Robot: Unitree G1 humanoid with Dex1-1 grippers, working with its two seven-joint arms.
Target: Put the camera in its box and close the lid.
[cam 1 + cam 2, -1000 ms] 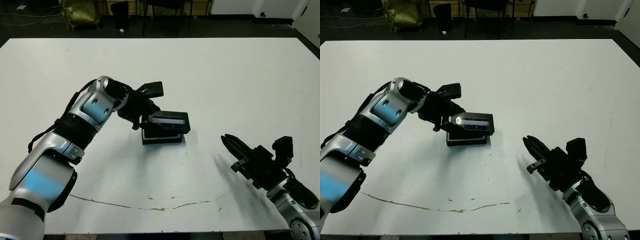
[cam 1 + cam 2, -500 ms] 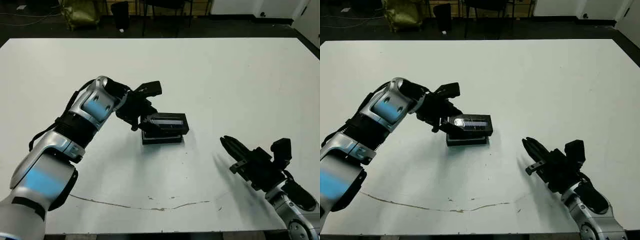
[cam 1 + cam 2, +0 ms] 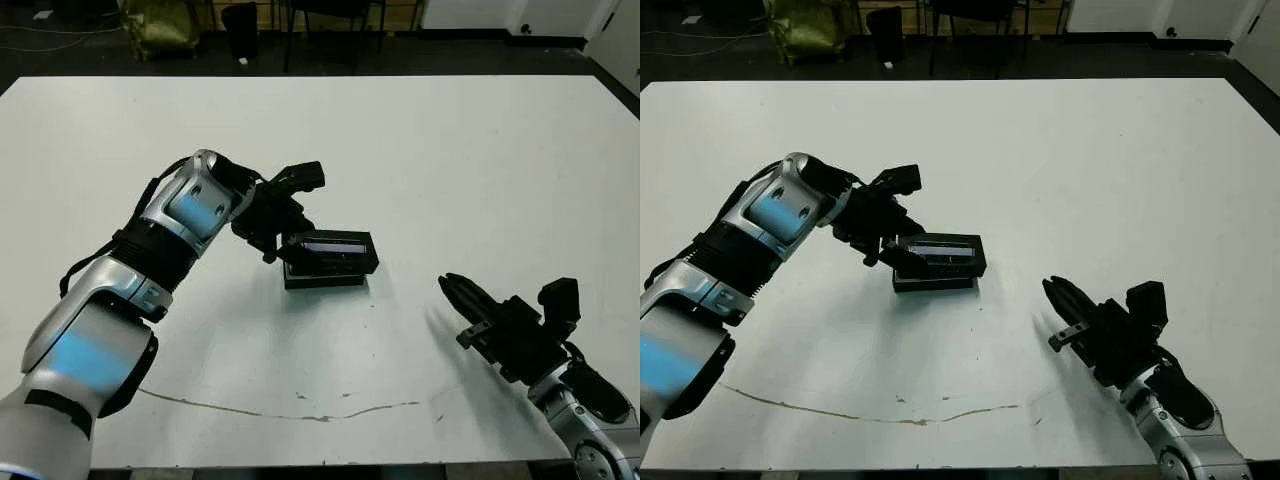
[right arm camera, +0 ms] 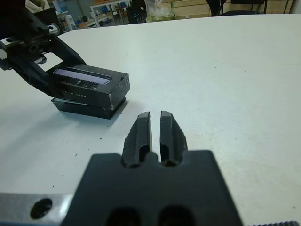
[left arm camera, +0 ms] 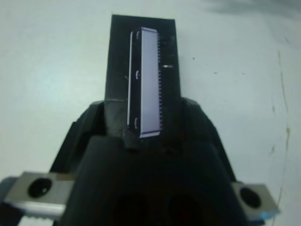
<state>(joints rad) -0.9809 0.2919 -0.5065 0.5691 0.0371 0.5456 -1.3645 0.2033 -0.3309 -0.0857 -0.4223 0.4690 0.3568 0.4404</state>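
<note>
The black lid (image 3: 335,247) with its glossy silver strip lies over the black box (image 3: 322,278) in the middle of the table, overhanging it a little toward the right. My left gripper (image 3: 289,244) is shut on the lid's left end; in the left wrist view the fingers (image 5: 111,118) clamp both sides of the lid (image 5: 150,70). The camera is hidden. My right gripper (image 3: 447,284) hovers near the front right of the table, well clear of the box, shut with nothing between its fingers (image 4: 141,132).
A thin brownish line (image 3: 300,410) runs across the white table (image 3: 470,150) near its front edge. Beyond the far edge stand chair legs and a yellow bag (image 3: 160,25) on a dark floor.
The lid has come down from a raised, tilted pose to lie lower and flatter over the box. My right gripper has barely shifted.
</note>
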